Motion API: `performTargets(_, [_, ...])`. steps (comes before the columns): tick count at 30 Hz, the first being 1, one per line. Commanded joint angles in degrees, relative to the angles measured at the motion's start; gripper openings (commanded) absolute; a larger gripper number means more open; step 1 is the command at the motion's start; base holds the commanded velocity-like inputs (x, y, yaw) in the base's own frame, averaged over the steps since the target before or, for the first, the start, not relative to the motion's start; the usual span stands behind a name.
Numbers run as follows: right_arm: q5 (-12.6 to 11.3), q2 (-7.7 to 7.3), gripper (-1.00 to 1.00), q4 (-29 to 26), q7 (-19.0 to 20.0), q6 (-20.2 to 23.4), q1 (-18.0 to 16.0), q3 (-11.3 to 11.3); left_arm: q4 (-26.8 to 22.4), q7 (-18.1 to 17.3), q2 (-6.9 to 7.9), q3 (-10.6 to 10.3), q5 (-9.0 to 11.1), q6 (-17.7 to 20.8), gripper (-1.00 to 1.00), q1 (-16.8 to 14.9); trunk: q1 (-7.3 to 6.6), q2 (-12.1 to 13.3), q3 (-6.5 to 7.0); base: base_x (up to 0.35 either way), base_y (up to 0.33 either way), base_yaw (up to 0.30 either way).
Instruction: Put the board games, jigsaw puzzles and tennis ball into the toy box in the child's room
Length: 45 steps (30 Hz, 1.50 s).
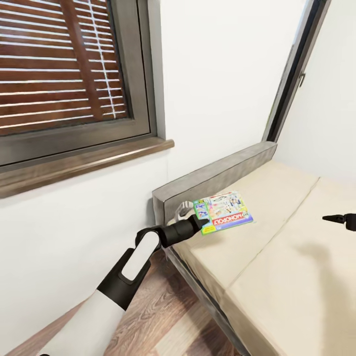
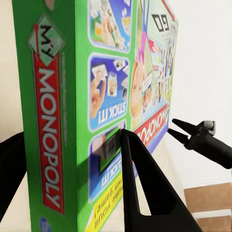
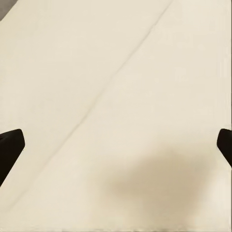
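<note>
Left hand (image 1: 200, 223) is clamped on the Monopoly box (image 1: 223, 212) by its near edge; wrist cam shows one finger (image 2: 133, 179) flat on the printed lid and the other behind the box, so the grip looks firm but sits right at the rim. Box hangs above the bed (image 1: 277, 277), near the grey headboard (image 1: 212, 178), no longer lying on the mattress afaict. For the carry: keep the box roughly level, lift it clear of the headboard before swinging away, and move slowly, since an edge pinch lets a flat box pivot. Right hand (image 1: 341, 218) hovers over the mattress farther from the headboard, fingers spread wide, holding nothing.
</note>
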Motion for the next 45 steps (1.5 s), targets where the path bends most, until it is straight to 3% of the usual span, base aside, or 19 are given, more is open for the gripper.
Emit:
performTargets(1, [-0.09,0.0,1.0,-0.21,0.05,0.73,-0.02,-0.07,-0.04,0.27,-0.02,-0.04,0.03,0.31,-1.0,-0.02,-0.24,0.4,0.13,0.0,0.0,-0.239])
performTargets(17, [-0.15,0.07,1.0,-6.24,0.1,2.32,3.81,-0.1,-0.05,0.87,0.03,-0.23,0.06,0.71,-1.0,-0.01,-3.75,6.81,3.01,0.0,0.0,-0.155])
performTargets(26, [-0.16,0.09,1.0,-7.39,0.11,2.35,4.43,-0.15,-0.04,0.88,0.04,-0.23,0.06,0.71,-1.0,-0.03,-5.73,10.42,4.62,0.0,0.0,-0.117])
performTargets(45, [-0.16,0.09,1.0,-9.53,0.11,2.36,5.68,-0.16,-0.03,0.89,0.04,-0.23,0.06,0.72,-1.0,-0.01,-9.9,18.04,8.03,0.0,0.0,-0.269])
